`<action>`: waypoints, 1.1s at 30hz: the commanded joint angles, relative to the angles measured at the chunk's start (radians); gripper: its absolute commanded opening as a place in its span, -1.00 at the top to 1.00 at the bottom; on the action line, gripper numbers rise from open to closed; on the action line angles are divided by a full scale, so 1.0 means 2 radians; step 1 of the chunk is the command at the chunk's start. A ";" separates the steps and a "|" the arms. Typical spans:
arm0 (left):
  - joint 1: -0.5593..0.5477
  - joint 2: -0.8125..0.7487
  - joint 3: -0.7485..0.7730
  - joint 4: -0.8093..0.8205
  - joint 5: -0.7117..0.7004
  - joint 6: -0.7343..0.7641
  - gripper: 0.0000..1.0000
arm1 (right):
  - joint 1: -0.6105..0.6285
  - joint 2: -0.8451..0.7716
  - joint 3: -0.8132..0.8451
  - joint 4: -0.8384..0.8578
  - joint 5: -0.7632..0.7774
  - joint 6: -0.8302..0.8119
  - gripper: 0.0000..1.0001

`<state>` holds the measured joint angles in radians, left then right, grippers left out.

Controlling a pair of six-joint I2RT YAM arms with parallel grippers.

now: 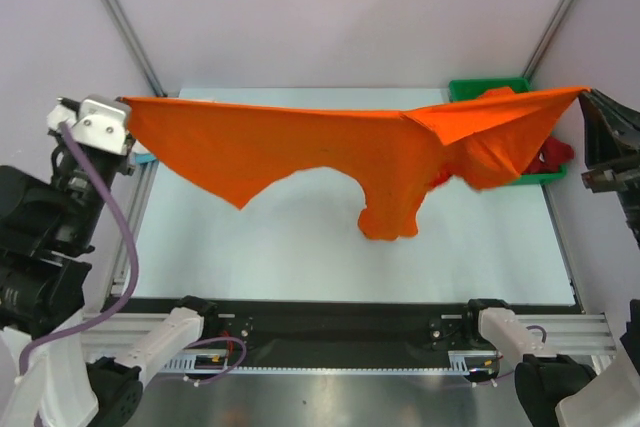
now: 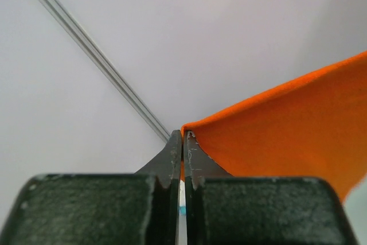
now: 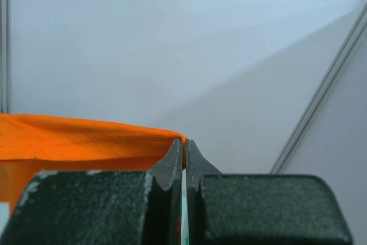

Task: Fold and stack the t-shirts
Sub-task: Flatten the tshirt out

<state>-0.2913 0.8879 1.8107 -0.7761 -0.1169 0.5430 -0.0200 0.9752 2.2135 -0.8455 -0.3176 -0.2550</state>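
you've got the orange t-shirt (image 1: 300,147) hanging stretched above the table (image 1: 300,257), from 9 o'clock to 3. your left gripper (image 2: 182,137) is pinched tight on one corner and your right gripper (image 3: 183,142) is clamped on the other, near the green bin (image 1: 465,90) at 2.

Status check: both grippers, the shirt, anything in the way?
Left gripper shut on one end of orange t-shirt; right gripper shut on the other. Shirt stretched in the air between them, middle sagging. Its right end hangs over the green bin.
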 commanded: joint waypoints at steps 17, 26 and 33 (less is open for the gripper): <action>0.016 0.038 -0.155 0.081 -0.013 0.065 0.99 | -0.015 0.068 -0.166 0.104 0.030 -0.060 1.00; 0.027 0.195 -0.366 0.241 -0.007 0.091 0.99 | 0.008 0.161 -0.425 0.197 0.054 -0.142 1.00; 0.045 0.425 -0.228 0.239 0.003 0.056 0.99 | 0.008 0.363 -0.358 0.252 0.069 -0.146 1.00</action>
<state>-0.2230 1.6711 1.2346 -0.3725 -0.1055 0.6781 -0.0013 1.5738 1.3567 -0.4778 -0.2203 -0.5175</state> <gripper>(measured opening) 0.009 0.017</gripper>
